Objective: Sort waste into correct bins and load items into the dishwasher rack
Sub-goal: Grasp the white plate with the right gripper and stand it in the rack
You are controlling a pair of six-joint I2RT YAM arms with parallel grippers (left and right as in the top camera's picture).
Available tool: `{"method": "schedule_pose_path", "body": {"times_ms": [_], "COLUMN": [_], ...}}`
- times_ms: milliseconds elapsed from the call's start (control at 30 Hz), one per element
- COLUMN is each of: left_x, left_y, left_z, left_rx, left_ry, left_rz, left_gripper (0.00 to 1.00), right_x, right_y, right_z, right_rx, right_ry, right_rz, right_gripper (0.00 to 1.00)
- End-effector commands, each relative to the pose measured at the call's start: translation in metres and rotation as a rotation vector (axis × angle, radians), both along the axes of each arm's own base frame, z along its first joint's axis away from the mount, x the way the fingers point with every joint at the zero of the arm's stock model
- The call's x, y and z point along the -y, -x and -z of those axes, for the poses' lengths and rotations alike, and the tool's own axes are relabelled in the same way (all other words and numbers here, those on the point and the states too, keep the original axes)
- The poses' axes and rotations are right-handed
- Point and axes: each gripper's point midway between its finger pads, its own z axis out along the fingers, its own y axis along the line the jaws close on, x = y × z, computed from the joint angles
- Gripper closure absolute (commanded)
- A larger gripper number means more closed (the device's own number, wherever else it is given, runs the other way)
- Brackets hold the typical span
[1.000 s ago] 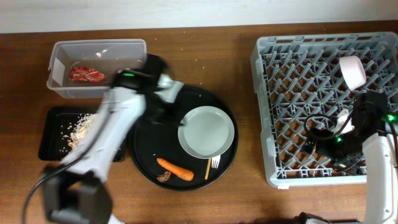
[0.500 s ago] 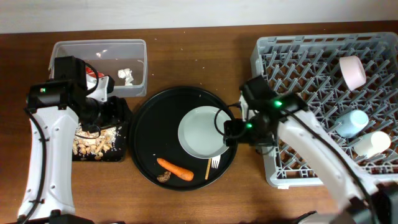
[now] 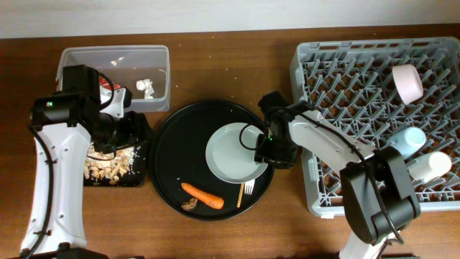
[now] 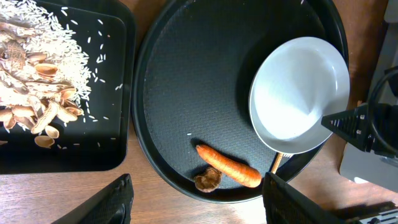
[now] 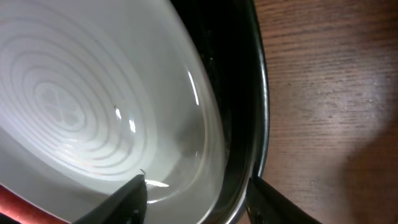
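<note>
One pale plate (image 3: 237,152) with concentric rings, one carrot (image 3: 203,194), one fork (image 3: 246,191); left hand (image 4: 198,190) and right hand (image 5: 196,190) gape, holding nothing.

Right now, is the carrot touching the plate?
Apart. The overhead view shows a strip of the bare round black tray between the carrot and the plate.

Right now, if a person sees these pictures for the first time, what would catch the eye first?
The large grey dishwasher rack fills the right side. In the middle, a pale plate lies on a round black tray, and the open right gripper is at its right edge. An orange carrot lies on the same tray.
</note>
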Motion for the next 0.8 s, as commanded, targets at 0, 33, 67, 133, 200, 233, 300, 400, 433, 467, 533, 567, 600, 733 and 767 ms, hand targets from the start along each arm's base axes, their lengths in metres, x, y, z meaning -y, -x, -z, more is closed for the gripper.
{"method": "schedule_pose_path", "body": {"times_ms": [0, 33, 67, 133, 200, 233, 300, 400, 433, 467, 533, 567, 600, 733, 767], "left_x": [-0.001, -0.001, -0.001, -0.001, -0.001, -0.001, -0.001, -0.001, -0.001, -0.001, -0.001, -0.001, -0.001, -0.001, -0.001], "left_y": [0.002, 0.002, 0.002, 0.002, 0.002, 0.002, 0.002, 0.002, 0.002, 0.002, 0.002, 0.002, 0.002, 0.002, 0.002], "left_z": [0.0, 0.0, 0.0, 0.0, 0.0, 0.0, 0.0, 0.0, 0.0, 0.0, 0.0, 0.0, 0.0, 0.0, 0.0], "left_rx": [0.003, 0.003, 0.003, 0.002, 0.002, 0.002, 0.003, 0.003, 0.003, 0.004, 0.003, 0.003, 0.003, 0.003, 0.004], "left_ry": [-0.006, -0.006, -0.006, -0.006, -0.006, -0.006, -0.007, -0.007, -0.007, -0.007, -0.007, -0.007, -0.007, -0.007, -0.007], "left_rz": [-0.006, -0.006, -0.006, -0.006, -0.006, -0.005, -0.002, -0.002, -0.002, -0.002, -0.003, -0.003, -0.002, -0.002, -0.002], "left_gripper": [0.34, 0.34, 0.34, 0.34, 0.34, 0.34, 0.34, 0.34, 0.34, 0.34, 0.34, 0.34, 0.34, 0.34, 0.34], "right_x": [-0.007, -0.009, -0.01, -0.01, -0.007, -0.006, -0.004, -0.003, -0.002, -0.001, -0.003, -0.003, -0.004, 0.017, 0.032], "right_y": [-0.002, -0.003, -0.004, -0.004, -0.003, -0.003, -0.003, 0.002, 0.004, 0.005, 0.002, 0.001, -0.005, -0.05, -0.06], "right_z": [0.006, 0.006, 0.006, 0.006, 0.008, 0.009, 0.01, 0.019, 0.022, 0.023, 0.023, 0.023, 0.019, -0.052, -0.083], "right_rx": [0.006, 0.012, 0.016, 0.011, -0.004, 0.001, 0.0, -0.004, -0.006, -0.007, 0.006, 0.008, 0.025, 0.228, 0.306], "right_ry": [0.01, 0.007, 0.005, 0.008, 0.03, 0.036, 0.041, 0.043, 0.045, 0.045, 0.038, 0.037, 0.029, 0.034, 0.071], "right_rz": [0.0, 0.003, 0.003, 0.024, 0.086, 0.093, 0.093, 0.093, 0.092, 0.092, 0.092, 0.093, 0.097, 0.07, 0.045], "right_gripper": [0.63, 0.71, 0.78, 0.82, 0.82, 0.82, 0.82, 0.78, 0.78, 0.78, 0.96, 0.96, 0.96, 0.96, 0.96]}}
